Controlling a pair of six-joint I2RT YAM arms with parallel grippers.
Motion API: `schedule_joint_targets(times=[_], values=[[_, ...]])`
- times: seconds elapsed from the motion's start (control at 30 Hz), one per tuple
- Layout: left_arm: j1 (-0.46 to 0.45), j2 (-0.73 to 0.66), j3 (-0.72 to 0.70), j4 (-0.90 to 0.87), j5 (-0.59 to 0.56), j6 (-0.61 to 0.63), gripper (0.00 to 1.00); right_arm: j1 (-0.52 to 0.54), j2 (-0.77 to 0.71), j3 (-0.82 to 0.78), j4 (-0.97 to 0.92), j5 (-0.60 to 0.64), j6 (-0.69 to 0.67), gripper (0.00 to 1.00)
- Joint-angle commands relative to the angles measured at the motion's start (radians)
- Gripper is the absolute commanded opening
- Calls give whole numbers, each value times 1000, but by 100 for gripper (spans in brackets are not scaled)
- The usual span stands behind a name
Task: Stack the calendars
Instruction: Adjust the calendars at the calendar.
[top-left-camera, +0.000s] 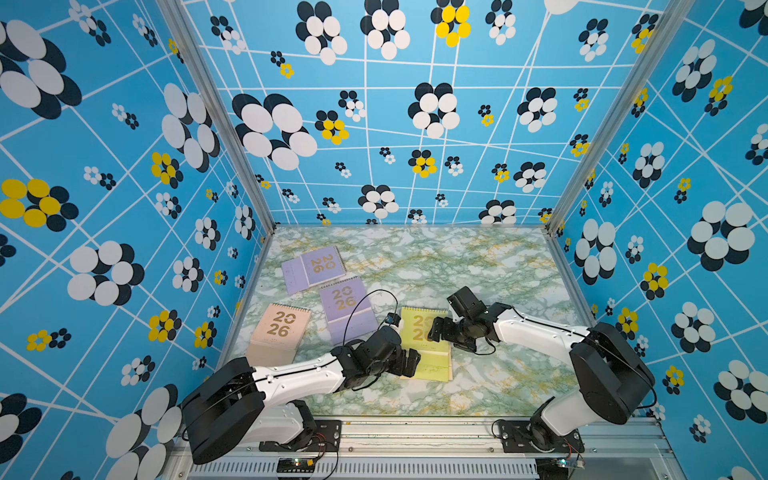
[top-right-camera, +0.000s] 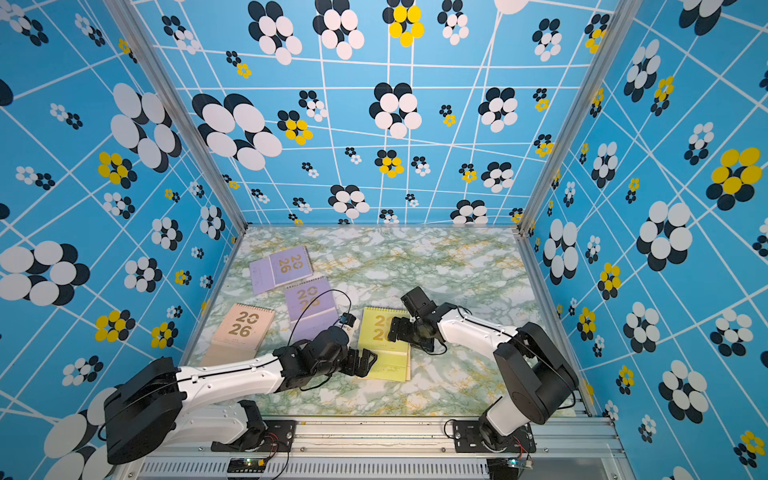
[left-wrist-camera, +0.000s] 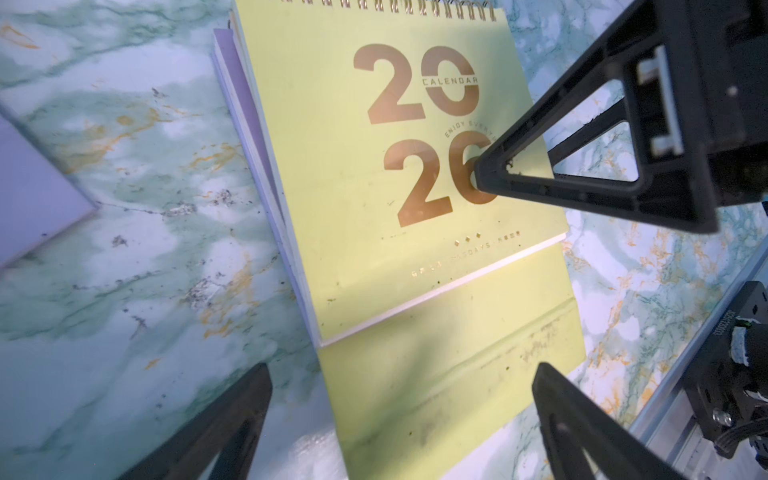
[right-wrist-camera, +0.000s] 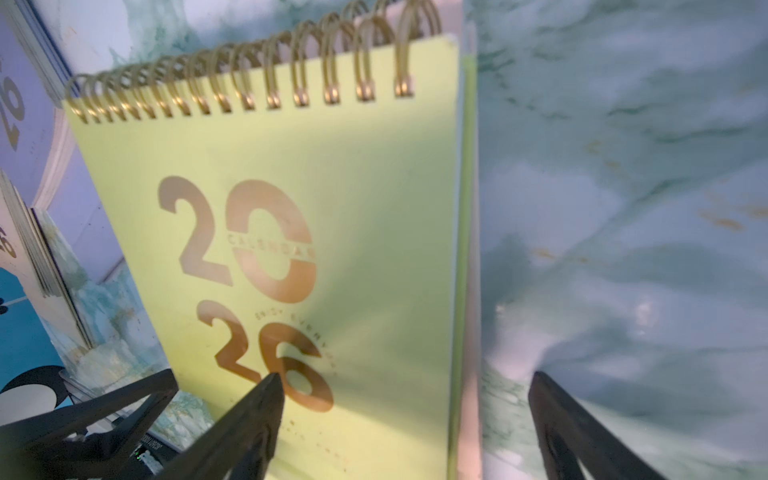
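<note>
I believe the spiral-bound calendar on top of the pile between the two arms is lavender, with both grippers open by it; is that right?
Not quite: on top lies a yellow-green spiral-bound calendar, not a lavender one, as both wrist views show. The left gripper and right gripper are indeed open by it.

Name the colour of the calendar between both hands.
Yellow-green calendar, clearest in the left wrist view.
</note>
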Motion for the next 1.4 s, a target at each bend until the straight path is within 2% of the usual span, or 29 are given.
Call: schedule_joint_targets(times=[0.0, 0.73, 1.2, 1.37], values=[[-9, 11, 26, 13, -3, 7, 100, 16, -12, -5, -18, 6, 10, 94], [-70, 62, 56, 42, -2, -16, 100, 64, 24, 36, 7, -1, 44, 95], [-75, 50, 53, 35, -15, -14, 99, 80, 43, 62, 1, 3, 51, 96], [-64, -12, 49, -36, -93, 5, 100, 72, 23, 68, -37, 37, 32, 96]])
